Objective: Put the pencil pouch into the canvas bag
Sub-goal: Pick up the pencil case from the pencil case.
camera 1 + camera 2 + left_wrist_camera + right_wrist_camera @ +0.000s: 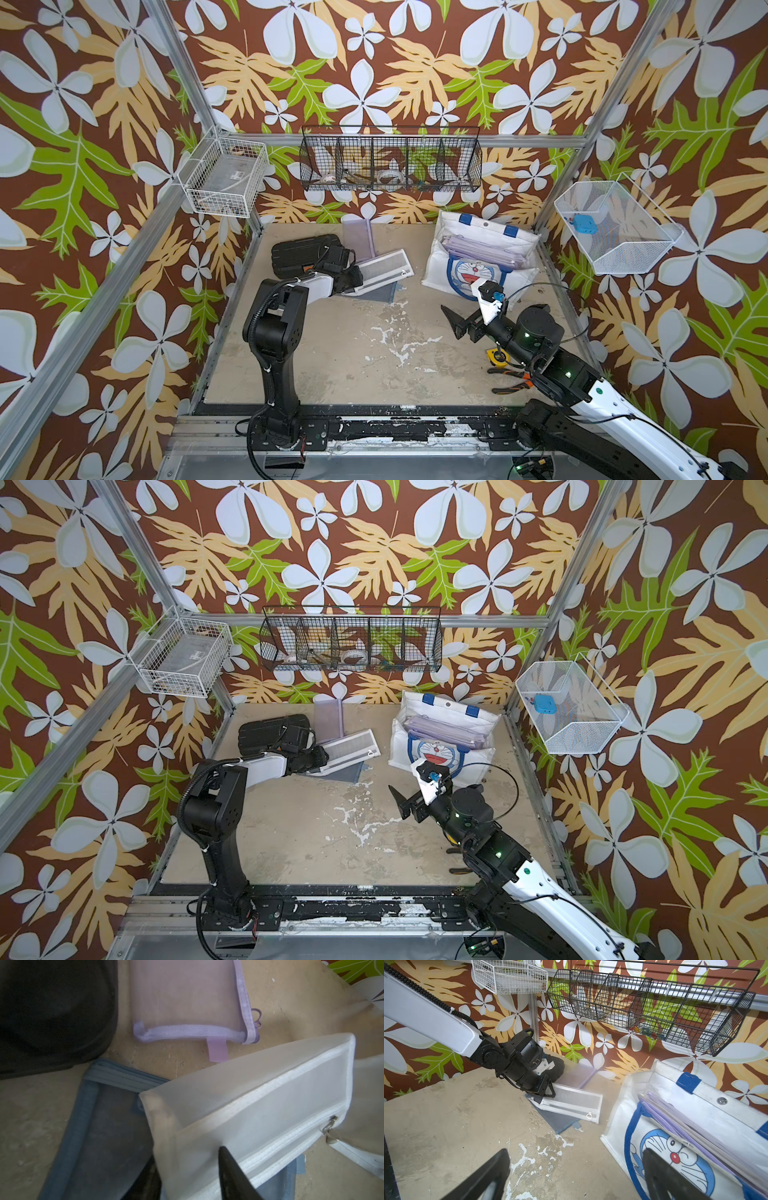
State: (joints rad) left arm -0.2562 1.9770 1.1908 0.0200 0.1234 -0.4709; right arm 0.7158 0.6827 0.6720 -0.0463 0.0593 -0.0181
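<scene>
On the worn beige surface (332,353), the white canvas tote bag with blue handles (442,253) stands open beside the released right pincer (459,322), while the white mesh pencil pouch (386,268) lies apart, its end between the left pincer (548,1092) jaws, clamped or not I cannot tell: the pickup step, I judge, next needing a firm lift across.

No readable lettering anywhere; the canvas bag (437,261) shows only a cartoon face (471,272).
</scene>
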